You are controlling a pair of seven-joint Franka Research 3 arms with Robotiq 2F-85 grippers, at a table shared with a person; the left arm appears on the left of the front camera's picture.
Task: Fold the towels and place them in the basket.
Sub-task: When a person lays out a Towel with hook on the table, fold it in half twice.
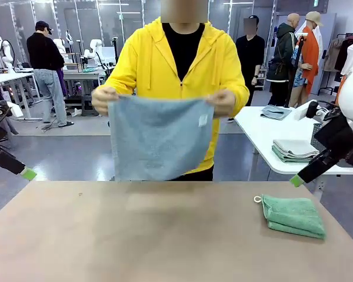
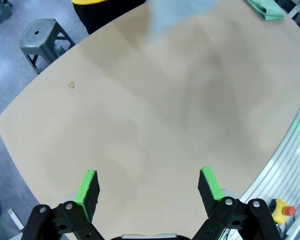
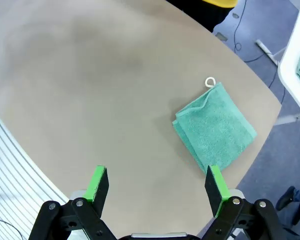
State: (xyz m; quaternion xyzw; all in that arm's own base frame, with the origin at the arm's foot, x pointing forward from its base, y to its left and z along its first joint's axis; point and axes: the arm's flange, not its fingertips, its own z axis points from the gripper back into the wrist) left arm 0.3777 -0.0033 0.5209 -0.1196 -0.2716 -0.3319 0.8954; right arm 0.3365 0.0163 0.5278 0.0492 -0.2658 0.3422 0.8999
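Two towels are in sight at the desk (image 1: 135,235). The grey-blue towel (image 1: 159,138) is off the desk, held up flat by its two top corners by the person (image 1: 182,64) standing at the far edge; it hangs with its lower hem just above that edge and has a small white label (image 1: 203,120) near its upper corner. In the left wrist view it is a blur at the far edge. The green towel (image 1: 294,216) lies folded into a square near the right edge, toward the far right corner, with its one white loop (image 1: 257,199) pointing left from its far left corner. Nothing touches it. The left gripper (image 2: 147,182) hangs beside the left edge, its fingers spread wide over bare desk and gripping nothing. The right gripper (image 3: 157,182) hangs beside the right edge, its fingers also spread wide and holding nothing, with the green towel below and ahead of them. A small stack of folded towels (image 1: 294,150) sits on a white side table (image 1: 259,132) beyond the right edge.
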